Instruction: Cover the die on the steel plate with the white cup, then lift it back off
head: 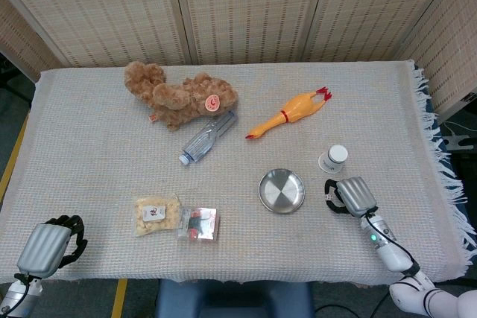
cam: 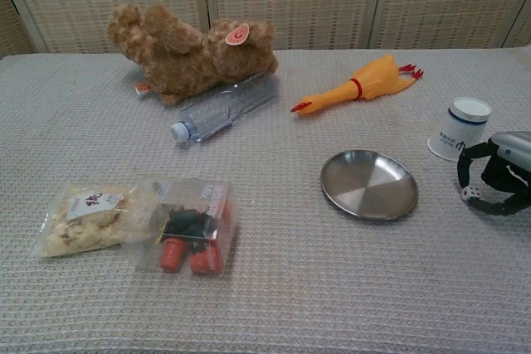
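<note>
The die [cam: 470,193] is not yet on the plate [cam: 369,184]: it lies on the worktop [cam: 274,288] to the plate's right, in front of the cup [cam: 459,128], which stands mouth-down, untouched. The right hand [cam: 495,183] has its fingers curled around the die, one above and one below; whether they actually pinch it cannot be told from either view. The left hand [head: 48,245] rests at the near left corner, fingers curled in on nothing.

Judging by this, the task is at its first step. Still to do: carry the die onto the plate, set the cup over it, then lift the cup away.
</note>
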You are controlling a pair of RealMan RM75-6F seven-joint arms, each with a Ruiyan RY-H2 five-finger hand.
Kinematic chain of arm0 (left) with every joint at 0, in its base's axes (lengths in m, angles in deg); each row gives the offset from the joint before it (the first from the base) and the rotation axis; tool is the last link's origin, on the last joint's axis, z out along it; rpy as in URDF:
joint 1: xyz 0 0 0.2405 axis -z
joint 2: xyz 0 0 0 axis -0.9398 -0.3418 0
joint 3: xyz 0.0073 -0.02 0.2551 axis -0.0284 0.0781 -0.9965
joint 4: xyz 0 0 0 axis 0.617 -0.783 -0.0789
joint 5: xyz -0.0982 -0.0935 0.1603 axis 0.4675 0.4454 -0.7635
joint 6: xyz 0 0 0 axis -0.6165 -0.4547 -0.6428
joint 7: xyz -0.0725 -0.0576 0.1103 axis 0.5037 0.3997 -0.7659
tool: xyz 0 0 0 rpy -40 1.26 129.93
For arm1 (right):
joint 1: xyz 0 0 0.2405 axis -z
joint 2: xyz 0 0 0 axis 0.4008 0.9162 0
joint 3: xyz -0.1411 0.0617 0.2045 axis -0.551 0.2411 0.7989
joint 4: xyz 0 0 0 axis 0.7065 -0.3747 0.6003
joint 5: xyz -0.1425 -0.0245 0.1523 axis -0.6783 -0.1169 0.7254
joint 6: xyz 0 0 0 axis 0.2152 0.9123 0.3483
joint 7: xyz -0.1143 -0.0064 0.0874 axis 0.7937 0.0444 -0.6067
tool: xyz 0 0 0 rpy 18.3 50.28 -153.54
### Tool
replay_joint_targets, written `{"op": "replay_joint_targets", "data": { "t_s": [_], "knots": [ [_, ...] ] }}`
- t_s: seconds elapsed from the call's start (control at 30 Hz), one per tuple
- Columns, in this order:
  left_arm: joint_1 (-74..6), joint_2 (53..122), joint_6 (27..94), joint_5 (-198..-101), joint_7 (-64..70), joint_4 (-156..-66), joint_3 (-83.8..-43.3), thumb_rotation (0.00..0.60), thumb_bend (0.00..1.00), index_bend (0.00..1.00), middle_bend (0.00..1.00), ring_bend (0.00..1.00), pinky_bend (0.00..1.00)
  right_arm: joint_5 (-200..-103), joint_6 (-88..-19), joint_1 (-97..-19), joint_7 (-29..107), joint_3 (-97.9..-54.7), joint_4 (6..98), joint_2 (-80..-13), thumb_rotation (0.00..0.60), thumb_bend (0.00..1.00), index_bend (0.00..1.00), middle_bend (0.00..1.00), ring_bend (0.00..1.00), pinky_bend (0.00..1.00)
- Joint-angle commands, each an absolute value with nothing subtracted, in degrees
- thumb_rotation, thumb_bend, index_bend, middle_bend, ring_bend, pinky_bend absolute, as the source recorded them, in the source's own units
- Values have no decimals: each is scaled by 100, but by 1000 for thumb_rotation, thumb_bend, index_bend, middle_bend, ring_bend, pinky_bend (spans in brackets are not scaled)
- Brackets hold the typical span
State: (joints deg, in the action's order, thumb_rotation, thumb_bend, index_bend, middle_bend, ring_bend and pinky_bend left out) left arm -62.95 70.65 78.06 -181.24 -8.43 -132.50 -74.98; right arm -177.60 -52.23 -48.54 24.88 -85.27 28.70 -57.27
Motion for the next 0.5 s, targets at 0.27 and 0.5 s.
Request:
{"op": "replay_joint_targets", "data": {
  "t_s": [0.27, 0.5],
  "knots": [
    [-6291, 7073, 7785, -18117, -875, -13253, -7502, 600, 366, 278, 443, 419, 574, -18040, -5727, -4915, 2381, -8554, 3394, -5569, 600, 271, 632, 932, 811, 981],
    [-6294, 7069, 7794, -18121, -869, -13253, -7502, 600, 367, 278, 443, 419, 573, -18076, -5782, -5148, 3167, -8365, 4310, -5402, 600, 271, 633, 932, 811, 981]
  ]
}}
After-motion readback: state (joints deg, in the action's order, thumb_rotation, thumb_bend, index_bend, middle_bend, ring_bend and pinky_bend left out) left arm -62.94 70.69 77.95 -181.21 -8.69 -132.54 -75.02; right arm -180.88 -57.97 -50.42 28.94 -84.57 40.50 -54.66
